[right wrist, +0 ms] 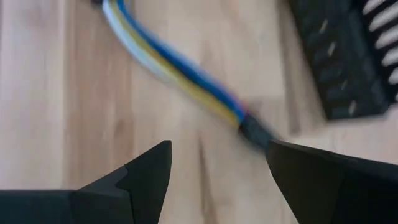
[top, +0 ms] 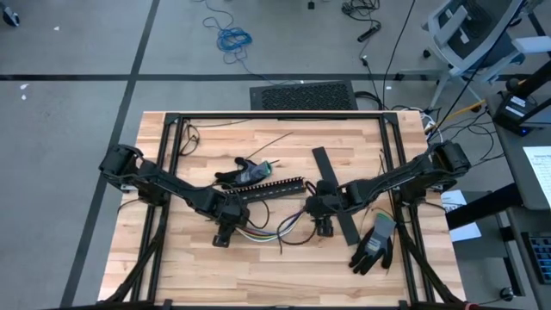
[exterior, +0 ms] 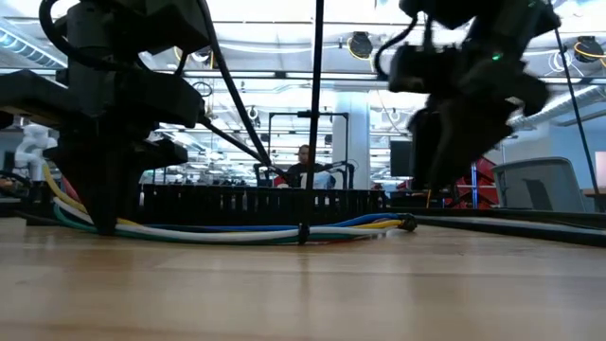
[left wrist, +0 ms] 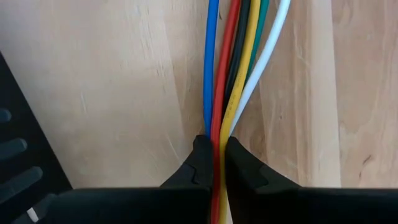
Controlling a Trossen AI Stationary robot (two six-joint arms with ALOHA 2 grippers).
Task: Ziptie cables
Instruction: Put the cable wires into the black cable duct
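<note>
Worktop [top: 189, 267]: wooden butcher-block surface inside a black frame, carrying all items below.

Cables [left wrist: 231, 74]: loose bundle of blue, red, black, yellow, green and white wires, lying flat on the worktop in front of the slotted duct, near the middle. One end is running under the left arm; the other end, capped by a dark wrap, is lying below the right arm.

Left gripper [left wrist: 217, 163]: fingers [left wrist: 198, 163] are clenching on the cables, squeezing the red and yellow wires between the tips while the others are fanning out just past them.

Right gripper [right wrist: 217, 165]: hovering above the wrapped end of the cables, fingers [right wrist: 149, 168] partly open and released, grasping nothing.

Black slotted duct [top: 269, 188]: lying lengthwise just behind the cables.

Black strip [top: 334, 198]: lying diagonally under the right arm.

Glove [top: 376, 244]: grey and black, resting at the worktop's right side. A second dark glove [top: 239, 173] is sitting behind the duct.
</note>
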